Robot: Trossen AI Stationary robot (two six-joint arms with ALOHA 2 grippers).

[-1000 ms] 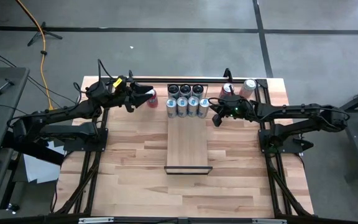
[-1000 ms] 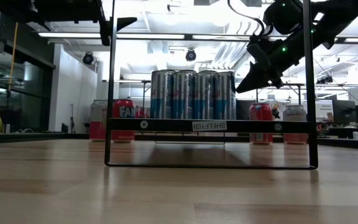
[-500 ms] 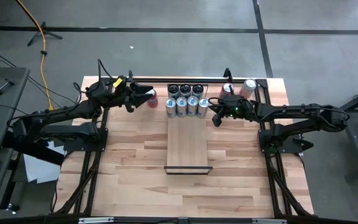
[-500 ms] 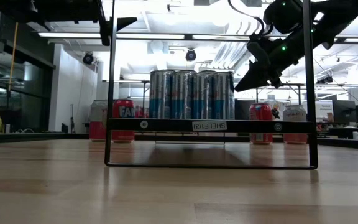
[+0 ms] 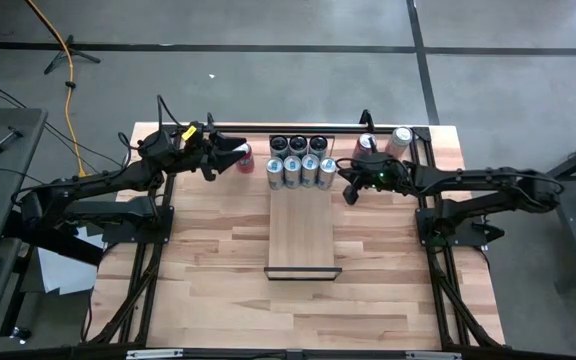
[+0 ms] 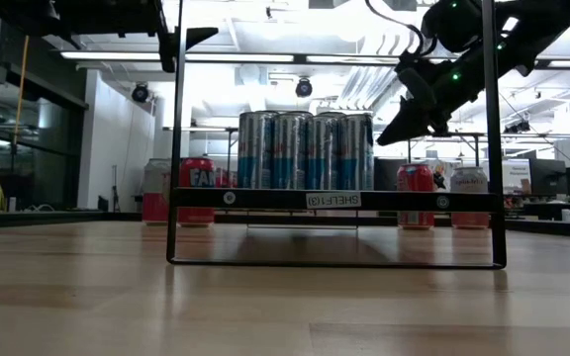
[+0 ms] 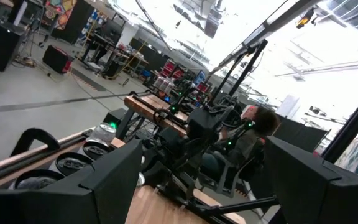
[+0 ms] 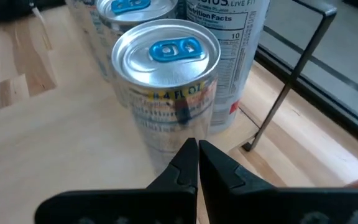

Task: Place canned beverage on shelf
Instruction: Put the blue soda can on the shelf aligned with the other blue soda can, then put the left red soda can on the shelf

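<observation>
The silver cans stood upright in a row of 4 at the far end of the shelf, with 3 dark-topped cans close behind them. The nearest silver can filled the right wrist view, its blue pull tab up. A thin-walled metal can of this kind would probably be stiff enough if full, yet smooth, slippery and easy to dent, so a hold around the middle of its round side, squarely across, looked the safest choice. Small print on it read "FL OZ", and a neighbouring can showed part of a "Facts" panel with "LIVE FIT". In the low view the shelf's front edge carried a tag reading "SHELF1(3)".

Off the shelf, a red can stood on the surface to the left; in the low view its letters "FAN" could be read, the rest being hidden. 2 more cans waited at the far right corner.

The left end effector hovered high above the level of the red can with its fingers spread wide and nothing between them. The right end effector hung beside the right end of the silver row, pinched fully together and empty.
</observation>
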